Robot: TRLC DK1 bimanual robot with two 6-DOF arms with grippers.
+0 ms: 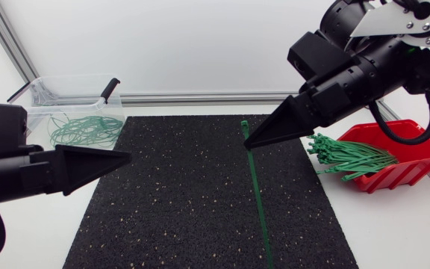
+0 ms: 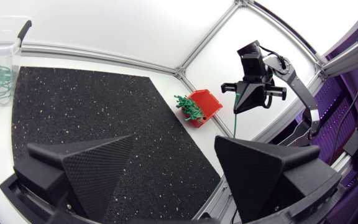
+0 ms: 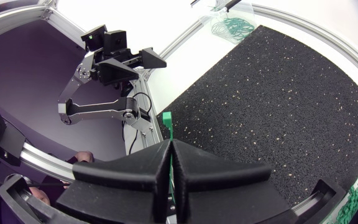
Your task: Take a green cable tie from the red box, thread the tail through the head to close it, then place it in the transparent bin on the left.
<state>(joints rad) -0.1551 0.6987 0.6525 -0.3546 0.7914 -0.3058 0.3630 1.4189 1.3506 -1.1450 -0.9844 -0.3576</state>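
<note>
The right gripper [image 1: 251,140] is clamped on one green cable tie [image 1: 257,194] just below its head, right of centre in the overhead frame. The strap hangs from it, its long axis running to the lower edge over the black mat [image 1: 170,217]. The left gripper [image 1: 125,158], fingers apart and empty, sits at mid-left, pointing towards the tie but well apart from it. I'd judge it must catch the free tail. The red box [image 1: 418,136] lies at the right, the transparent bin [image 1: 37,88] at upper left.
</note>
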